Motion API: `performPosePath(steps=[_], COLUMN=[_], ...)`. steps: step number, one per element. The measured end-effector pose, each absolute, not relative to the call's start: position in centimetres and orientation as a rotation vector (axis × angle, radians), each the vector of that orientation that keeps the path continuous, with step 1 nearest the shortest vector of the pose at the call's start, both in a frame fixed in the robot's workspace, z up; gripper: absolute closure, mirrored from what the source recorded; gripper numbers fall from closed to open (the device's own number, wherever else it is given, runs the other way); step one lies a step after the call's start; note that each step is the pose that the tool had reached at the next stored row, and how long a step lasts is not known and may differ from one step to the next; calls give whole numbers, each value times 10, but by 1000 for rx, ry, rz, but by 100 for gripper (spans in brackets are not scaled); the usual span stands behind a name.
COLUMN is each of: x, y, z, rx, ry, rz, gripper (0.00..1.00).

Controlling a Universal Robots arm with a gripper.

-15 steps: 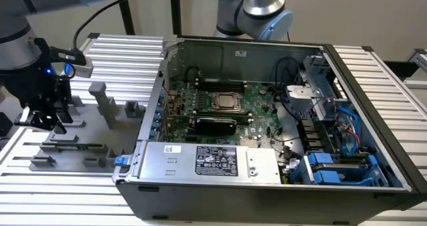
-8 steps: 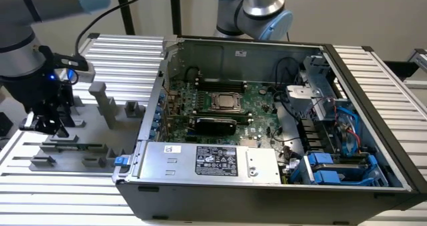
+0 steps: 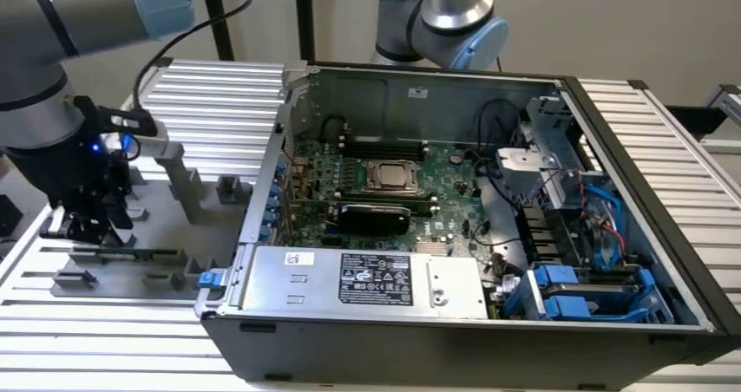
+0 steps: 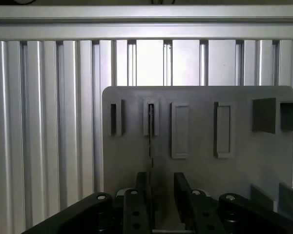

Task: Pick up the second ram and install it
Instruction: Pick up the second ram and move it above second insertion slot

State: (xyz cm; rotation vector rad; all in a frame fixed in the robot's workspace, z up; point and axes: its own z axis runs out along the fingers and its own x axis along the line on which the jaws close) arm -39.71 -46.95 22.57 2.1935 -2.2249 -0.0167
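No legible text on power-supply label (image 3: 377, 279)

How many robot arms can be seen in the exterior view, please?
2. One arm stands at the exterior view's left, its tool over the second ram on the grey fixture; another arm rises behind the computer case. Others may lie outside the frame.

Grey metal robot arm with pale blue joint caps (image 3: 64, 15): enters at upper left of exterior view, thick links descend along left edge. Silver cylindrical wrist section (image 3: 35, 119) points straight down; small blue light glows on dark housing beneath. Thin black cable (image 3: 139, 87) loops from top of frame to wrist side. Black two-finger gripper (image 3: 83, 225) hangs vertical at left-middle of exterior view, tips low. Wrist view: dark parallel fingers (image 4: 139, 197) set apart, clear gap between them.
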Motion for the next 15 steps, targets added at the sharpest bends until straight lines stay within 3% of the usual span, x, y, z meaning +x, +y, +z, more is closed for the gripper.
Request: performPosePath(steps=[15], x=[-393], y=[-473], z=[204], rx=[2198], ry=[-2220], rz=[-16], gripper=[0])
